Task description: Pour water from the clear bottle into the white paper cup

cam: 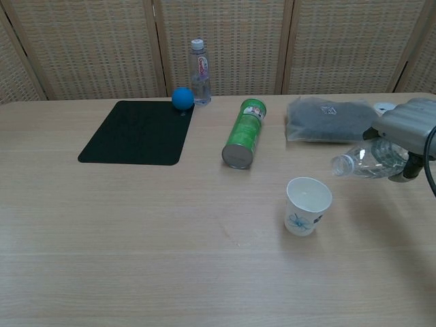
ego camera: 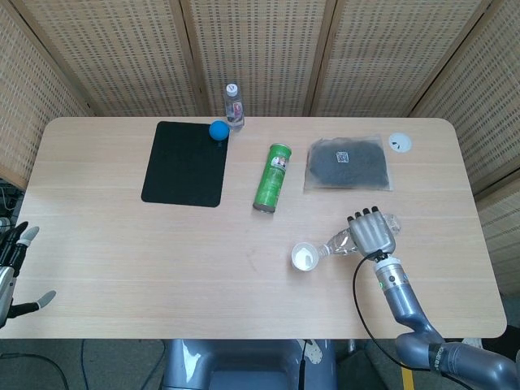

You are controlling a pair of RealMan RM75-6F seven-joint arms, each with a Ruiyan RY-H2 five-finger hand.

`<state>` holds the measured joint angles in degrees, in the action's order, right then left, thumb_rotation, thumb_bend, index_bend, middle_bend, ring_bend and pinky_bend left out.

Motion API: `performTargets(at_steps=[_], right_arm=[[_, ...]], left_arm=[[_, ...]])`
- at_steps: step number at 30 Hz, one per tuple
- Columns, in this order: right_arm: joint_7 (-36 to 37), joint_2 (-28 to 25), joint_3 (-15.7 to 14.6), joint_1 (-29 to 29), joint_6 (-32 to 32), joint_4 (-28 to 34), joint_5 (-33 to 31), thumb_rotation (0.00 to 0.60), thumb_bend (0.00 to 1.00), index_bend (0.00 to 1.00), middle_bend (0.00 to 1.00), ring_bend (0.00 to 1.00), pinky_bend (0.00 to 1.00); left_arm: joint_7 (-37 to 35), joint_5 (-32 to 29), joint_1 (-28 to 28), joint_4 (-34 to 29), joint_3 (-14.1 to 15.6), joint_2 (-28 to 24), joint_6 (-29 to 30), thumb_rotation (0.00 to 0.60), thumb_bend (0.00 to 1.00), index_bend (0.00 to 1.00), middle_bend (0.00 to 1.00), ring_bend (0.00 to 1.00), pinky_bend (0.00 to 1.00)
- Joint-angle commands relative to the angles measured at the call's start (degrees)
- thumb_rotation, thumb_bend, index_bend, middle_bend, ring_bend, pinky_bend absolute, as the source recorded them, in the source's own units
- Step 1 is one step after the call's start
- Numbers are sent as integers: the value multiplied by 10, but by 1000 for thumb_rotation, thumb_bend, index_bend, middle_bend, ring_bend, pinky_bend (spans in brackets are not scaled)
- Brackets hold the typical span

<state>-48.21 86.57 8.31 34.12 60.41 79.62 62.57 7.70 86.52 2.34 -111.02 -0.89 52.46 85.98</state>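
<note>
Right hand point(ego camera: 372, 231) fingers grip the bottle point(cam: 371, 161) tipped near-horizontal, mouth pointing left just above-right of the cup point(cam: 308, 205) on the counter; left hand point(ego camera: 16, 268) apparently open, far off.

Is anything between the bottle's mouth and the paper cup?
Nothing visible. The right hand holds the clear bottle tilted, its mouth just above and right of the white paper cup, with open air between.

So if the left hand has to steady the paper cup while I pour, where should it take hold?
Take the white paper cup by its side wall, low down, coming from the robot's left. It stands upright, mouth open upward. The clear bottle, held in the right hand, is tilted over from the right, so leave the rim clear.
</note>
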Motion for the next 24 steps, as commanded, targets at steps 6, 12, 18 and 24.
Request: performTargets(at_steps=[6, 12, 18, 24], right_arm=[[-60, 13, 0, 12, 19, 22, -39, 600, 457, 564, 596, 427, 563], [-97, 22, -4, 19, 32, 30, -65, 600, 457, 564, 596, 428, 563], [-117, 28, -7, 25, 43, 38, -77, 600, 457, 564, 596, 427, 563], [-121, 30, -6, 29, 49, 42, -91, 600, 457, 564, 596, 428, 563]], left_arm=[[-2, -1, 0, 0, -1, -1, 2, 600, 94, 0, 0, 0, 0], [-3, 0, 1, 3, 1, 0, -1, 600, 94, 0, 0, 0, 0], [-5, -1, 1, 2, 0, -1, 0, 600, 94, 0, 0, 0, 0], [-7, -2, 1, 2, 0, -2, -1, 600, 94, 0, 0, 0, 0]])
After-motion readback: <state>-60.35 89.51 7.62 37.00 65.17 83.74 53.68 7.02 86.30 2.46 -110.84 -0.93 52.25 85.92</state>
